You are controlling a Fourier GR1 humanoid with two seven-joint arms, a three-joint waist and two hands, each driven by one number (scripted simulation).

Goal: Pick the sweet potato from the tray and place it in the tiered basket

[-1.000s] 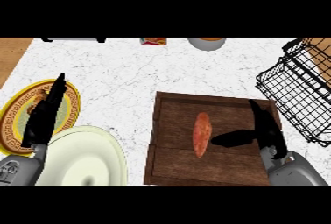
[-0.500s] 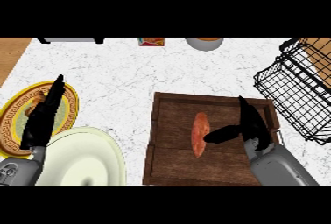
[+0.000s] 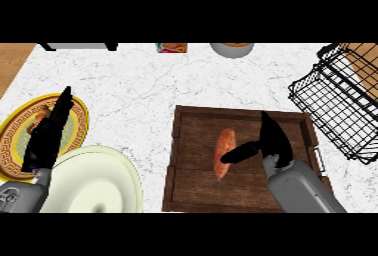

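Orange sweet potato (image 3: 224, 151) sits mid wooden tray (image 3: 198, 192), long axis running near edge to far edge, right hand (image 3: 275, 147) just off its right side, fingers (image 3: 267, 125) straight, thumb poking toward it.

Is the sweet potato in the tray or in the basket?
In the tray: the sweet potato lies on its floor, right hand beside it.

Sweet potato (image 3: 224, 149) lies on wooden tray (image 3: 198, 196) — right hand (image 3: 273, 141) at its 3 o'clock, fingers straight, thumb tip on it. Tiered basket (image 3: 341, 112) at 2 o'clock.
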